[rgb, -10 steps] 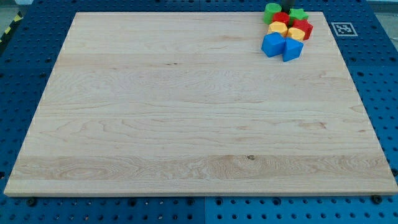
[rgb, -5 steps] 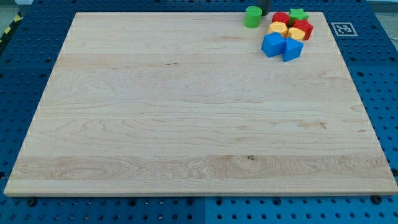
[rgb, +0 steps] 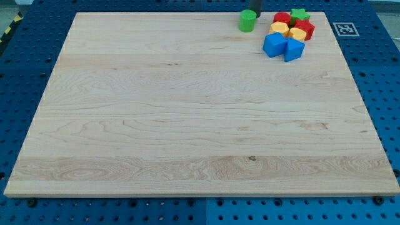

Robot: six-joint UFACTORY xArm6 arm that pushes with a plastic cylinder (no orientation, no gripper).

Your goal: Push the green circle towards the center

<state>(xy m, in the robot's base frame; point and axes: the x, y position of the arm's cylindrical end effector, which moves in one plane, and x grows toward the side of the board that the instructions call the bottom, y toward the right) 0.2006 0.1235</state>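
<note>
The green circle (rgb: 247, 20) is being touched by my tip (rgb: 256, 12) near the surface (rgb: 187, 112) top edge; no gripper is being shown.

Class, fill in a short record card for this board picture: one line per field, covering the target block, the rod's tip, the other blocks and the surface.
target: green circle, near the view's top edge, apart from the cluster
tip: my tip just to the upper right of the green circle, close against it
cluster: green star, two red blocks, two yellow blocks, two blue blocks, packed in the top right corner
surface: wooden board
task state: green circle far from the centre
</note>
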